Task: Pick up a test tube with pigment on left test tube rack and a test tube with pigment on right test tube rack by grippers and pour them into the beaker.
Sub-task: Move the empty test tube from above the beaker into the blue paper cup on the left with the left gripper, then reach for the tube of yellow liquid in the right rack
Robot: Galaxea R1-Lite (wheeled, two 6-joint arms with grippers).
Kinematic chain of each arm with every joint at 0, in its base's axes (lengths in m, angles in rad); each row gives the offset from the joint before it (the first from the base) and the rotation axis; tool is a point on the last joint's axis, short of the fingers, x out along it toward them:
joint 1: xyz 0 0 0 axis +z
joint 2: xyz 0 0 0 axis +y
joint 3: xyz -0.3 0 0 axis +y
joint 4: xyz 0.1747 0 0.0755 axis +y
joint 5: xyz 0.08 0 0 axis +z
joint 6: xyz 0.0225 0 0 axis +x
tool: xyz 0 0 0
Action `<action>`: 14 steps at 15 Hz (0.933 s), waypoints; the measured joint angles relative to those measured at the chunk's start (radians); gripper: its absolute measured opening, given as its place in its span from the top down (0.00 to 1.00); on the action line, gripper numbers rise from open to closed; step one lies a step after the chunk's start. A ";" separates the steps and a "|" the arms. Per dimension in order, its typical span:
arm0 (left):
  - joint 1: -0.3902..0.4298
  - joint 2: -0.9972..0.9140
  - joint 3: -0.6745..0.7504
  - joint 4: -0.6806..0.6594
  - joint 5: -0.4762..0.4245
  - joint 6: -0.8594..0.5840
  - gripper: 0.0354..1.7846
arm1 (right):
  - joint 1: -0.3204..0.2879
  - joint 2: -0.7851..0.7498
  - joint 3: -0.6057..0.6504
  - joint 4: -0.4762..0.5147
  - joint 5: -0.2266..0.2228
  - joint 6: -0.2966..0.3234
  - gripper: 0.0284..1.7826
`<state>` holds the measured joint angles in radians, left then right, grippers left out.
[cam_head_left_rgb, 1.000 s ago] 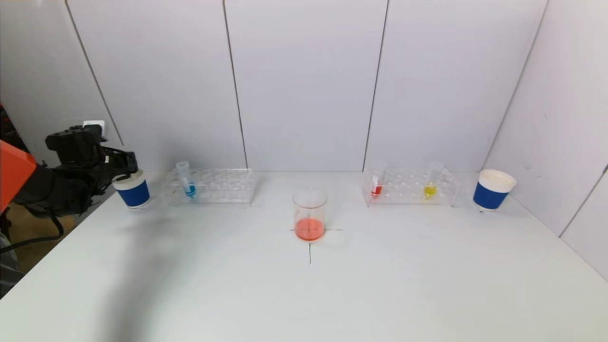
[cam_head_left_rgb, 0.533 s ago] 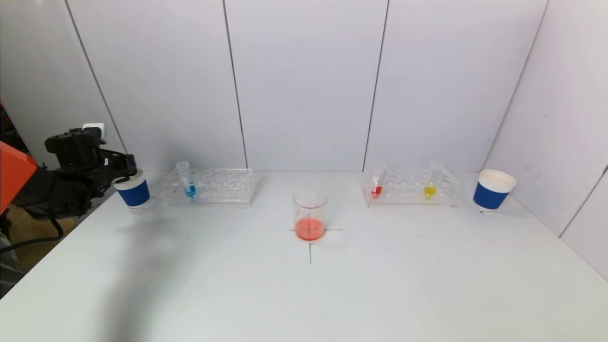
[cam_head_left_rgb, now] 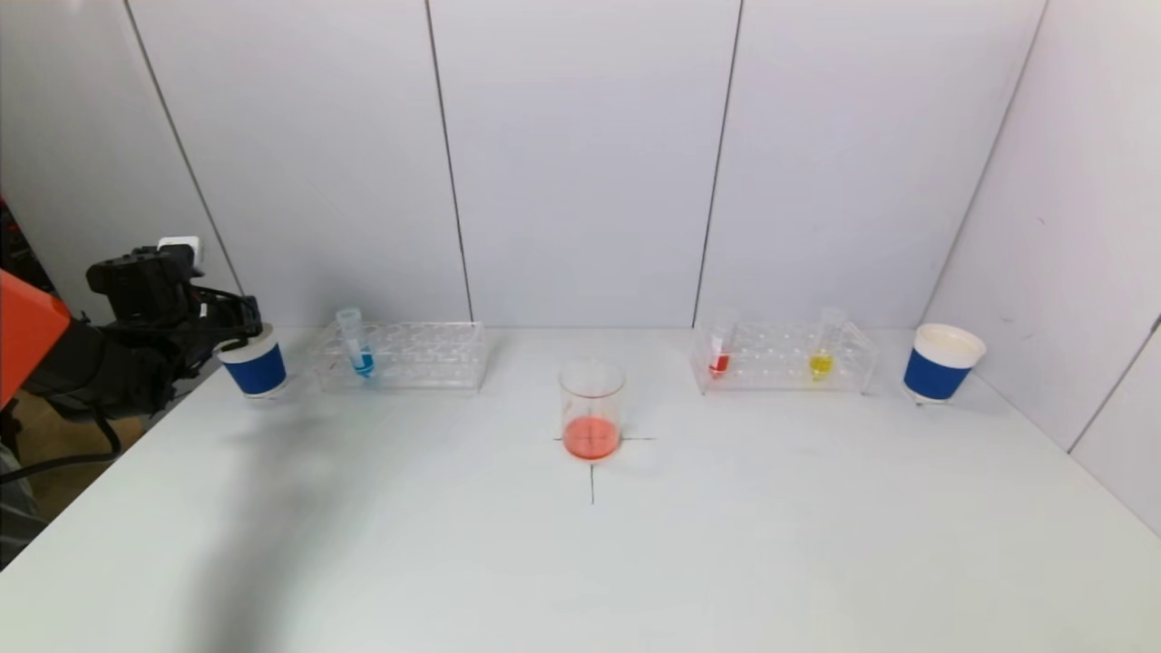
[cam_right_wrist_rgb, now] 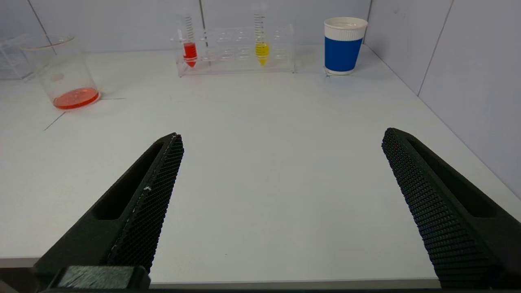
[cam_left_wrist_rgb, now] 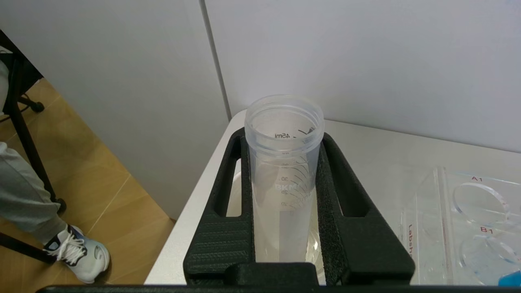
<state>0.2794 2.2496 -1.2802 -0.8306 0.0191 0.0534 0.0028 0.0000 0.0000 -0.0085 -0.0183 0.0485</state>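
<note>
My left gripper [cam_head_left_rgb: 238, 319] is at the table's far left, over the left blue paper cup [cam_head_left_rgb: 255, 367]. In the left wrist view it [cam_left_wrist_rgb: 283, 136] is shut on a clear, empty test tube [cam_left_wrist_rgb: 283, 179] that stands upright with its lower end inside the cup's white rim [cam_left_wrist_rgb: 233, 195]. The left rack [cam_head_left_rgb: 408, 355] holds a tube with blue pigment [cam_head_left_rgb: 356, 345]. The right rack [cam_head_left_rgb: 780, 358] holds a red tube [cam_head_left_rgb: 720, 352] and a yellow tube [cam_head_left_rgb: 824, 352]. The beaker [cam_head_left_rgb: 591, 413] at the centre holds orange-red liquid. My right gripper [cam_right_wrist_rgb: 283, 138] is open and empty above the table's near edge, out of the head view.
A second blue paper cup [cam_head_left_rgb: 940, 363] stands right of the right rack, near the side wall. A black cross is marked on the table [cam_head_left_rgb: 591, 562] under the beaker. The left cup sits close to the table's left edge.
My left gripper has stayed in place at the blue cup with the empty tube. Nothing has moved.
</note>
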 joint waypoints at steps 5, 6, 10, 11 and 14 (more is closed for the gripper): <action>0.001 -0.003 0.006 -0.002 0.000 0.003 0.59 | 0.000 0.000 0.000 0.000 0.000 0.000 0.00; 0.001 -0.003 0.007 -0.012 0.000 0.003 0.51 | 0.000 0.000 0.000 0.000 0.000 0.000 0.00; 0.000 -0.007 0.013 -0.020 -0.003 0.004 0.16 | 0.000 0.000 0.000 0.000 0.000 0.000 0.00; 0.000 -0.009 0.016 -0.020 -0.008 0.004 0.10 | 0.000 0.000 0.000 0.000 0.000 0.000 0.00; 0.000 -0.035 0.037 -0.016 -0.041 0.000 0.01 | 0.000 0.000 0.000 0.000 0.000 0.000 0.00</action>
<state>0.2794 2.2143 -1.2430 -0.8470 -0.0219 0.0534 0.0028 0.0000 0.0000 -0.0089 -0.0181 0.0481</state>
